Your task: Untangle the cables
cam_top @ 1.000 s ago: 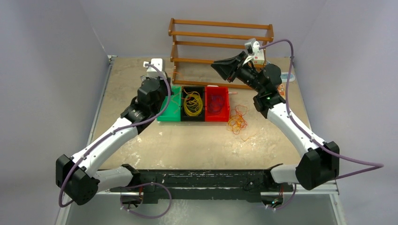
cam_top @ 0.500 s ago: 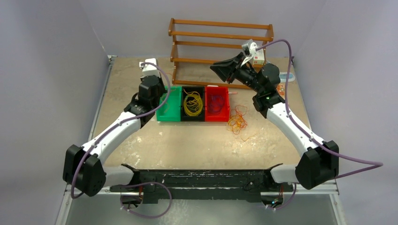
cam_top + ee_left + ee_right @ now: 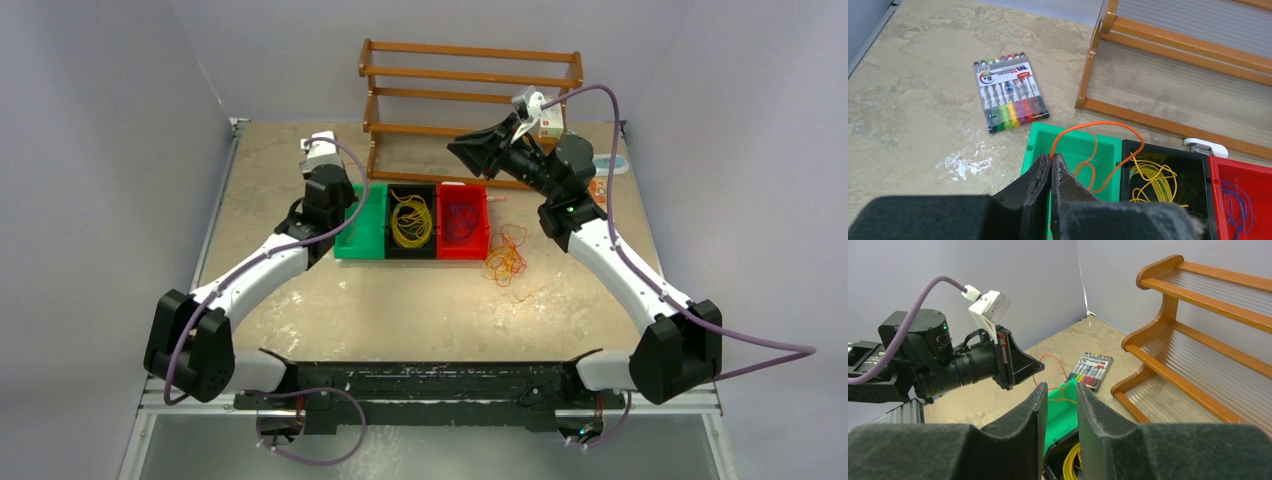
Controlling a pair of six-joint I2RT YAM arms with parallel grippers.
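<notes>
The left gripper (image 3: 1051, 157) is clamped on a thin orange cable (image 3: 1098, 123), which rises from its fingertips in an open loop. Directly ahead of and below this gripper sits a green bin (image 3: 1108, 150), and the loop arcs over it with its far side reaching across the rim of the black bin (image 3: 1168, 150) next to it on the right. That bin holds yellow cables (image 3: 1153, 180), and further right a red bin (image 3: 1243, 167) holds purple cables (image 3: 1235, 200). Ahead to the left of the gripper a marker pack (image 3: 1008, 92) lies flat on the worktop (image 3: 923, 125). Beyond the bins stands a wooden rack (image 3: 1091, 70), with a small white object (image 3: 1205, 146) just in front of its lowest rail. A loose orange tangle (image 3: 505, 258) lies on the worktop just right of the red bin. The left arm reaches forward from its base, its wrist raised well above the table at the green bin's left side. The right arm is bent and raised, and the right gripper (image 3: 1060, 390) hangs high above the bins, pointing toward the left arm, its fingers narrowly parted with nothing between them.
</notes>
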